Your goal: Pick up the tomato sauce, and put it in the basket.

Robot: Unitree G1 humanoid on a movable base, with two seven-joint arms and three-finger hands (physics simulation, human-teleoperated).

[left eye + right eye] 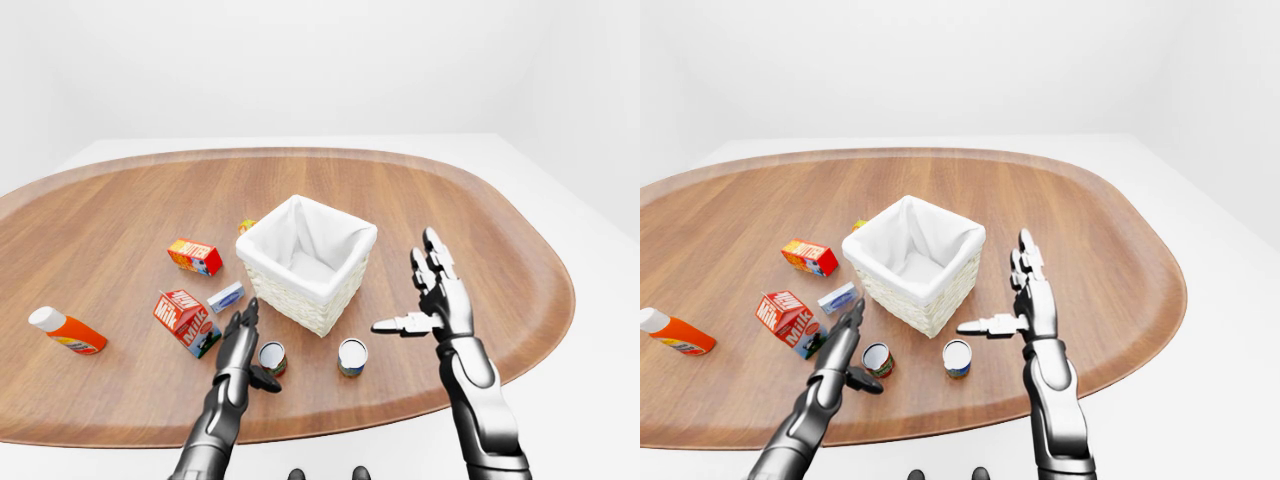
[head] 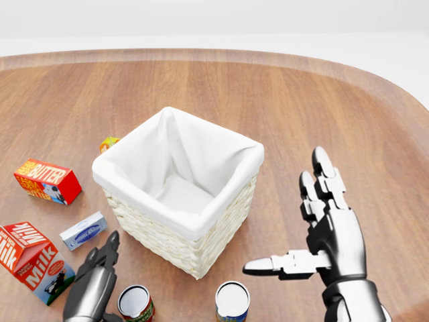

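Note:
The tomato sauce can (image 1: pixel 272 357), red-labelled with its top open to view, stands upright on the wooden table just below the white-lined wicker basket (image 1: pixel 322 305) in the left-eye view. My left hand (image 1: pixel 250 345) is open, its fingers flat along the can's left side and its thumb below the can, not closed round it. My right hand (image 1: pixel 410 285) is open and empty, held upright to the right of the basket with the thumb pointing left. The can also shows in the head view (image 2: pixel 136 303).
A second can (image 1: pixel 352 356) with a blue-green label stands right of the first. A milk carton (image 1: pixel 186 322), a small blue-white box (image 1: pixel 226 297), a butter box (image 1: pixel 195 256) and an orange bottle (image 1: pixel 66 331) lie to the left. The table's edge (image 1: pixel 400 415) runs just below the cans.

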